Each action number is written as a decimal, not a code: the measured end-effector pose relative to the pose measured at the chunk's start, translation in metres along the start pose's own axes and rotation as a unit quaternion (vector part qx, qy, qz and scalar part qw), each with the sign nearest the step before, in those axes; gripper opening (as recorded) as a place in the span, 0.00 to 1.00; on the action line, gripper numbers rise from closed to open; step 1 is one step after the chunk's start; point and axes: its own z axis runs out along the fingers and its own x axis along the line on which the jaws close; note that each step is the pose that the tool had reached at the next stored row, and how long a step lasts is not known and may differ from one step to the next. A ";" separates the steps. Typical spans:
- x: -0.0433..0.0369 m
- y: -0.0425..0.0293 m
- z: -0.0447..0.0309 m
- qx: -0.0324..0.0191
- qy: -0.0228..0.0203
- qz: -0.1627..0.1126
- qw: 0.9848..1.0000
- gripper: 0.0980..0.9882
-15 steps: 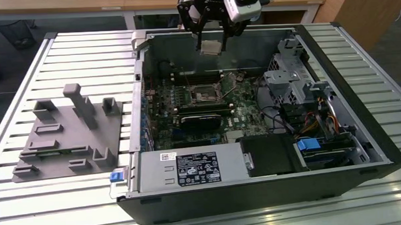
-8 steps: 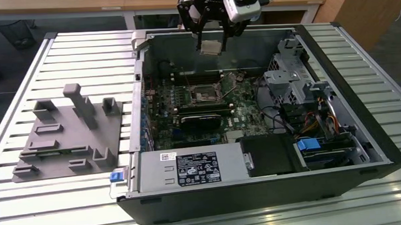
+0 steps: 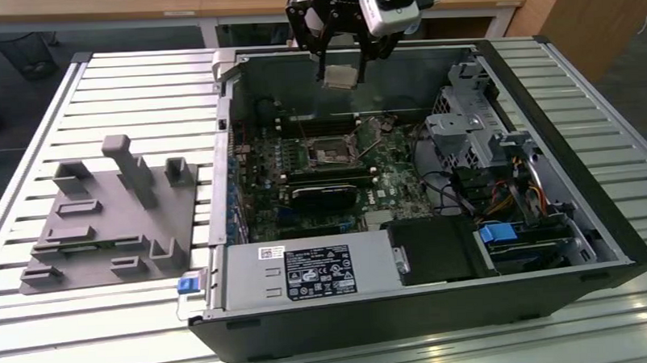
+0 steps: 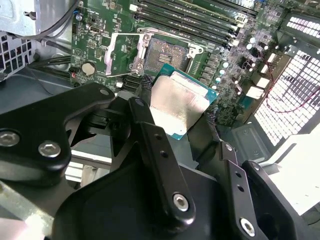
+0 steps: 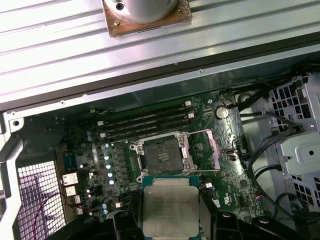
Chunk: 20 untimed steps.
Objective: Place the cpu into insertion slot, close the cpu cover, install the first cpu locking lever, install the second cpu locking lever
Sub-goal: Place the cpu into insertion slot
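My gripper (image 3: 341, 68) hangs above the back of the open computer case, shut on the cpu (image 3: 339, 76). In both wrist views the cpu (image 4: 177, 102) (image 5: 170, 210) sits flat between the black fingers (image 4: 145, 125), its silver-grey top showing. The insertion slot (image 5: 161, 155) (image 4: 167, 52) (image 3: 328, 153) lies bare on the green board, below and ahead of the chip. The cpu cover (image 5: 202, 149) (image 4: 122, 52) is swung open beside the slot, a thin metal frame with a square window. The chip is well above the slot and apart from it.
Long black memory slots (image 5: 145, 122) run next to the slot. A black heatsink block (image 3: 324, 196), a power supply (image 3: 305, 272) and a metal drive cage (image 3: 472, 124) crowd the case. A grey fixture block (image 3: 109, 221) stands on the slatted table at the exterior view's left.
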 end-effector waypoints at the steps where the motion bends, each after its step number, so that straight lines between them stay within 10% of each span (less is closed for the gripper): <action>1: 0.0000 0.0000 0.0000 0.000 0.000 0.001 1.000 0.50; 20: 0.0001 0.0000 0.0000 0.000 -0.001 0.016 1.000 0.50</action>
